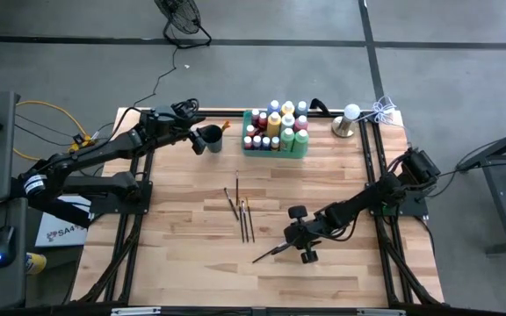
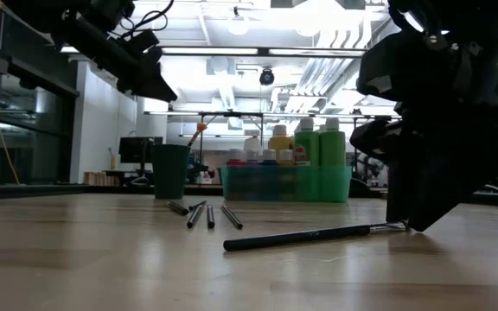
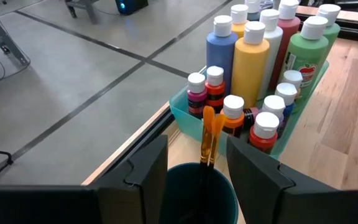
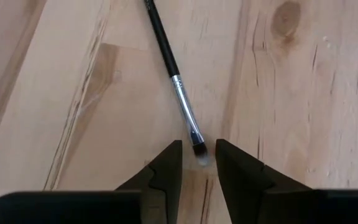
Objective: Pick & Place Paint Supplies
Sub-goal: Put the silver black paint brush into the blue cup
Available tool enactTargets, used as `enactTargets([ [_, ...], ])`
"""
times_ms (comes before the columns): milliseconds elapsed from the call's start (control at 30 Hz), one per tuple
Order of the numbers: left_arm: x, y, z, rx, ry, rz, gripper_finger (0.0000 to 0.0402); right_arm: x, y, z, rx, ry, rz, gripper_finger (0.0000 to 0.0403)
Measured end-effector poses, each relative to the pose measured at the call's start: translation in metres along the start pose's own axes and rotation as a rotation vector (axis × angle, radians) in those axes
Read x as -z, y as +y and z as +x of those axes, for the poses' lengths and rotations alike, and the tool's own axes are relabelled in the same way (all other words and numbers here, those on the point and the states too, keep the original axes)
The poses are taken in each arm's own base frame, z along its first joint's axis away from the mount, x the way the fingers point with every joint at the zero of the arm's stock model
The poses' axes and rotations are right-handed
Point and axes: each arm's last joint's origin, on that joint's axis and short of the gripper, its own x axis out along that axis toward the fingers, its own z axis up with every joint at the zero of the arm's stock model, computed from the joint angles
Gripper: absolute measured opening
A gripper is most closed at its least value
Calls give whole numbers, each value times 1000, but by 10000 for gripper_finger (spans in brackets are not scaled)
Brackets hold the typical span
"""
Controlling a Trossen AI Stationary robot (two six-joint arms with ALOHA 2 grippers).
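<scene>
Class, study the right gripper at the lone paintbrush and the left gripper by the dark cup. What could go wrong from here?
1. The right gripper straddles only the bristle tip of the lone paintbrush, which lies flat on the table; a grip there could slip or bend the bristles.
2. Held by its tip, the long handle may swing or droop when lifted.
3. The left gripper hovers above the dark cup beside the green tray; a careless move down might tip the cup or knock the paint bottles.

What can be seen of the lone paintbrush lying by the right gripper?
The paintbrush is thin, with a long black handle, a silvery metal ferrule and a small dark bristle tip. It lies flat on the wooden table, apart from the other brushes. Its bristle end sits between the fingers of the right gripper, which are lowered around it; whether they touch it cannot be told.
</scene>
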Motion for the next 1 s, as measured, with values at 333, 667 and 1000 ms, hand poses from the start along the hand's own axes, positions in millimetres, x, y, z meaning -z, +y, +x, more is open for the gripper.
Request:
enactTargets([
  [333, 1, 0, 0, 0, 7, 1, 161, 1, -1, 0, 7, 16, 10, 34],
  [667, 1, 0, 0, 0, 7, 1, 161, -4, 0, -3, 31, 40, -3, 4],
  [1000, 1, 0, 0, 9, 6, 1, 161, -57, -5, -43, 184, 196, -182, 3],
])
